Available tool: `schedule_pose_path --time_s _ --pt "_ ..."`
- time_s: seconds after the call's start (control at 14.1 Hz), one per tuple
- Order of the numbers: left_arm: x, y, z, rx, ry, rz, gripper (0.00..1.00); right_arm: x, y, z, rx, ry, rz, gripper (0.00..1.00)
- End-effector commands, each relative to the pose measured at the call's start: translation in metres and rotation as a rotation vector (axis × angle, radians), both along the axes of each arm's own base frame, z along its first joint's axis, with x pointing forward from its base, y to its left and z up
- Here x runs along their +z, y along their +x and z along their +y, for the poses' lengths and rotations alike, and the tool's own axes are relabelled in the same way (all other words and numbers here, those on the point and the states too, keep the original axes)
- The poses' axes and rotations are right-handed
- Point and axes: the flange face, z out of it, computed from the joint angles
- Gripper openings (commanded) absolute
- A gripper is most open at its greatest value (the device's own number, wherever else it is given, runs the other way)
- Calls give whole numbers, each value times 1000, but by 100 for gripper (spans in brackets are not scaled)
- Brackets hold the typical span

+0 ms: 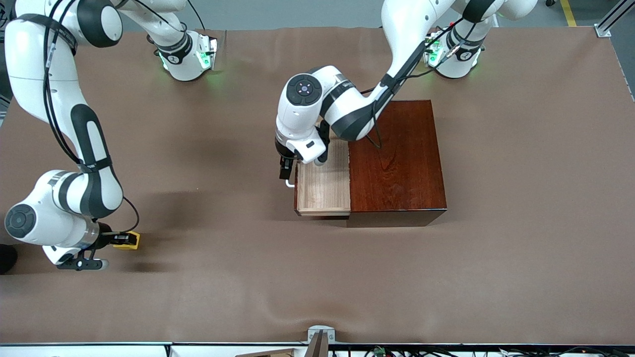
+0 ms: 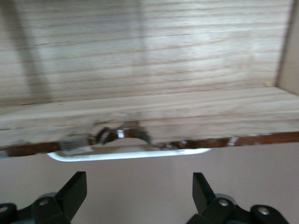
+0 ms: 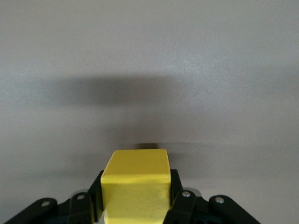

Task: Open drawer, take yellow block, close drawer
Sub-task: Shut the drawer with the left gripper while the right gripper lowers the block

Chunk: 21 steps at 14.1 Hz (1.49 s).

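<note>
The drawer [image 2: 149,65] fills the upper frame; its white handle [image 2: 128,153] sits above the left gripper's [image 2: 140,198] spread fingers [image 2: 74,191].

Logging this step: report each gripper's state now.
Left gripper: open, at the drawer handle, holding nothing.
Right gripper: shut on the yellow block.

The front view looks down from high across the table [image 1: 496,277], facing both arm bases and taking in the whole top. The left wrist view sits close over the open drawer [image 2: 140,70], which the front view also shows. The right wrist view looks closely past a yellow block [image 3: 135,184] at bare tabletop.
</note>
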Motion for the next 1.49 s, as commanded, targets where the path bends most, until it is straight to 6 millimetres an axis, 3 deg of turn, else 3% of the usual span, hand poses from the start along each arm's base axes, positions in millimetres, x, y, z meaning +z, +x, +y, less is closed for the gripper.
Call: schedule_pose_path --time_s 0.0,0.5,0.78,0.99,1.06,1.13,1.2,1.27,1.42 --pt "1 -7 -2 4 42 65 100 -12 0 -3 6 18 5 0" --pt "-10 -2 19 -48 238 15 100 -7 2 -5 -19 28 -7 0" --pt "3 22 49 6 295 12 100 -4 5 -4 -55 61 -31 0" --pt "-3 36 73 41 367 42 100 -5 5 -7 -71 64 -33 0" --pt "-4 43 82 58 386 46 100 -5 5 -8 -73 65 -33 10" --pt "-5 47 89 70 404 49 100 -5 5 -8 -75 66 -31 33" --pt "-5 51 95 80 415 51 100 -5 5 -7 -74 67 -31 70" --pt "-3 57 101 95 423 49 100 -5 5 -7 -75 68 -32 100" --pt "-2 64 110 114 437 44 100 2 6 -7 -73 68 -39 100"
